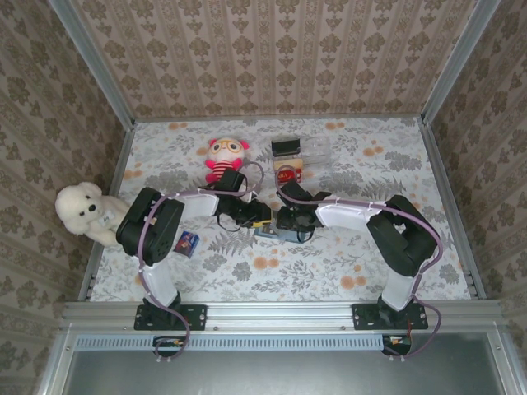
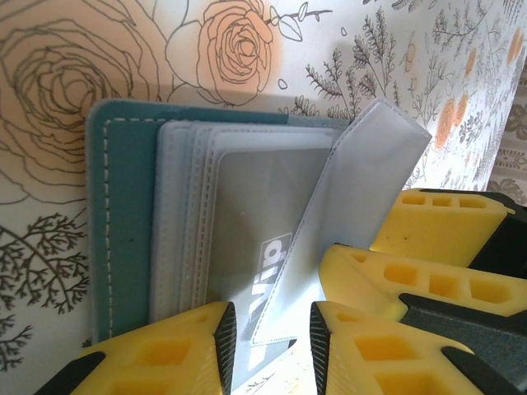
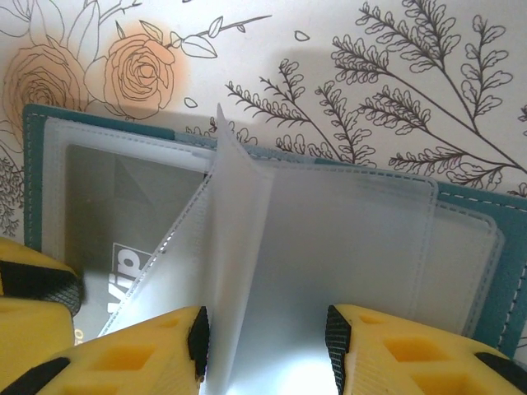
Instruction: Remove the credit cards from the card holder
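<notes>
1. The card holder (image 3: pixel 37 164) lies open and flat at the centre of the table (image 3: pixel 428 49), under both wrists. In the right wrist view its long axis runs side to side, and teal cover edges show at both ends.
2. 1 credit card (image 2: pixel 247 222) sits in the panel on the left side of the raised leaf, as the left wrist view shows it. It reads grey with pale print through the frosted sleeve. Its true colour and the slot mouth cannot be told.
3. 1 clear sleeve leaf (image 3: pixel 235 230) stands tilted between the 2 panels.
4. Left gripper (image 2: pixel 272 329): jaws apart, straddling the leaf's lower corner. No pad visibly presses it, and nothing is grasped.
5. Right gripper (image 3: pixel 265 337): jaws apart with the leaf between them, close to 1 pad. Released.
6. Judgement: the card lies just ahead of the left gripper, so the left arm is nearer. The right gripper is placed to hold the leaf aside.
7. Clearance: the right gripper's fingers (image 2: pixel 436 214) stand just beside the left gripper, so lateral room is tight. Bare table lies past the holder's far edge. The doll (image 1: pixel 224 156) and clear tray (image 1: pixel 303 151) are well apart.
</notes>
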Controlling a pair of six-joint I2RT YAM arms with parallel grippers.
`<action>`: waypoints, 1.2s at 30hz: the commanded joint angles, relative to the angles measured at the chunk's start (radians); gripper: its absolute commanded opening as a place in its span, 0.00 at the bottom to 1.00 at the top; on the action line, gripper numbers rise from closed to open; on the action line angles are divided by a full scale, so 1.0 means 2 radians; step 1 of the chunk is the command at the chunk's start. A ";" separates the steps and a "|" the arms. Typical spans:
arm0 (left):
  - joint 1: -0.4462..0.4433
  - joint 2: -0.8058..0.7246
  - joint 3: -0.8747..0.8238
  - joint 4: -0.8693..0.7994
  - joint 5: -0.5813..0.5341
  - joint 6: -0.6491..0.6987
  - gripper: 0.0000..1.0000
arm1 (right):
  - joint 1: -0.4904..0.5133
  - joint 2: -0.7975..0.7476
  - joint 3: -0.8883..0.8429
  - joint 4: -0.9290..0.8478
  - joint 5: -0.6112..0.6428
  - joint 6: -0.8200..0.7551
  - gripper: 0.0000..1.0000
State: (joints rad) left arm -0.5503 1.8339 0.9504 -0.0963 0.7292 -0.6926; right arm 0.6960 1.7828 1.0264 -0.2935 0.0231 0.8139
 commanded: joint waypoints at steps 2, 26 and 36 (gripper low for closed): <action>-0.004 0.015 0.007 -0.007 0.009 0.003 0.33 | -0.007 -0.010 -0.032 0.036 -0.028 0.006 0.44; -0.002 -0.002 0.024 -0.018 0.048 0.026 0.35 | -0.044 -0.146 -0.127 0.159 -0.067 0.055 0.64; -0.027 -0.030 0.001 0.074 0.045 -0.011 0.32 | -0.048 -0.246 -0.131 0.094 -0.007 0.064 0.74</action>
State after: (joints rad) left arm -0.5785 1.8103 0.9676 -0.0334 0.7975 -0.6819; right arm 0.6044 1.3624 0.7765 -0.0399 -0.0605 0.9283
